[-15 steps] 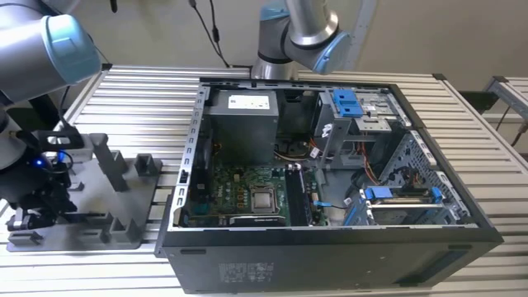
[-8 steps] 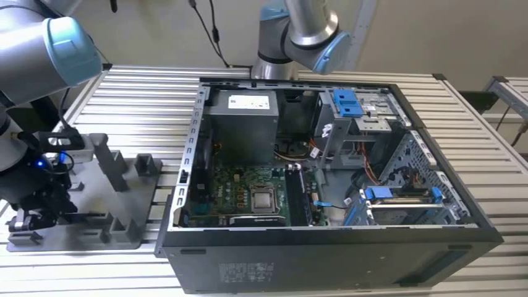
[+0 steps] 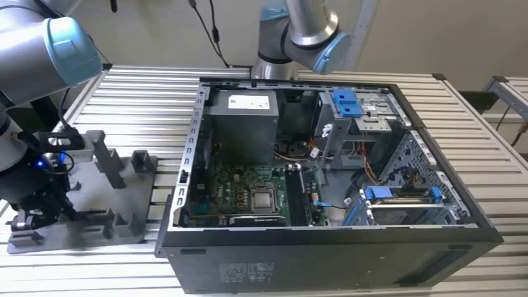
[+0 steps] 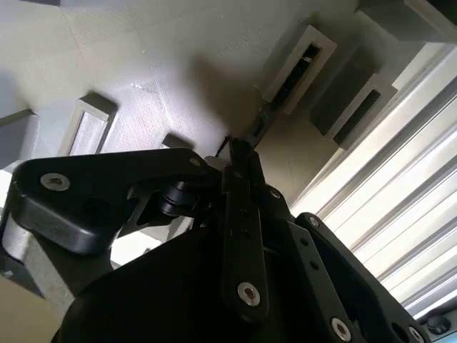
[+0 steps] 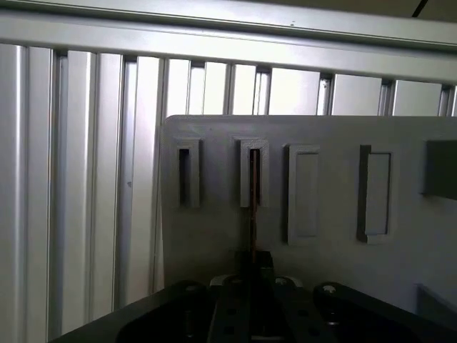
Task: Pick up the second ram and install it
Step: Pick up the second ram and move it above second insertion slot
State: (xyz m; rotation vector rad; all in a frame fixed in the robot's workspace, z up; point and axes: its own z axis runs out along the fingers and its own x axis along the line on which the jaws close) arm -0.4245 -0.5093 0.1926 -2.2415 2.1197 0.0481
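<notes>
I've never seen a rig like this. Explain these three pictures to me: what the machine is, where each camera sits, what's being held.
The machine is a robot arm with a pincer at its tip. The exterior view comes from a camera off the arm: it shows a slatted table bearing an open computer case and, at that view's left, a grey holder with slots. Both wrist views come from cameras riding on the arm, looking past the pincer. There the pincer is closed on a thin stick seen edge-on, the second ram, whose other end sits at one slot of the holder.
</notes>
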